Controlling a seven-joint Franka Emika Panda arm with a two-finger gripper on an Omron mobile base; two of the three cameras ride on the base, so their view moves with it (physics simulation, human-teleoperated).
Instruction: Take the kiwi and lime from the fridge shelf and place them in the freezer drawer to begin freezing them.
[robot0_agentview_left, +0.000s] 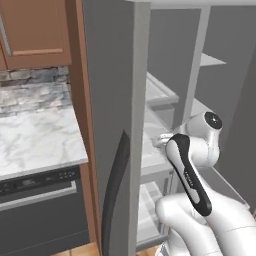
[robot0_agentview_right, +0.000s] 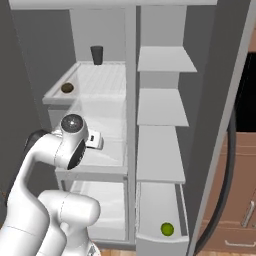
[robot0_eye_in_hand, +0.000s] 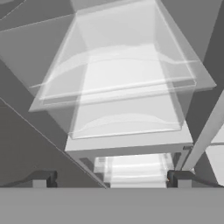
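Hovering empty in front of the fridge's left compartment, the gripper (robot0_eye_in_hand: 112, 178) has its two dark tips spread wide at the bottom of the hand view, nothing between them, looking along the clear shelves stacked in the middle of that frame. In the right base view the hand end sits at left-centre, level with the middle shelf, the wrist a white stub poking toward the ribbed shelf surface; the fingers themselves are too small to make out there. In the left base view the arm (robot0_agentview_left: 192, 170) rises at lower right and the fridge door (robot0_agentview_left: 117, 125) blocks most of the interior. The lime (robot0_agentview_right: 167, 229) already lies in the freezer drawer (robot0_agentview_right: 162, 239), pulled out at the lower right-centre of the right base view, so that half looks done. The kiwi (robot0_agentview_right: 67, 88) still sits on the top shelf (robot0_agentview_right: 100, 80) at upper left of that view, near its front left edge, with a dark cup (robot0_agentview_right: 96, 54) further back, well apart from it. Judging by this, the step in hand is the reach for the kiwi. The next move calls for raising the hand from mid-shelf level up to the top shelf, coming in above the front lip, then closing on a small oval fruit that could roll. Keep clear of the cup and the shelf above the hand.
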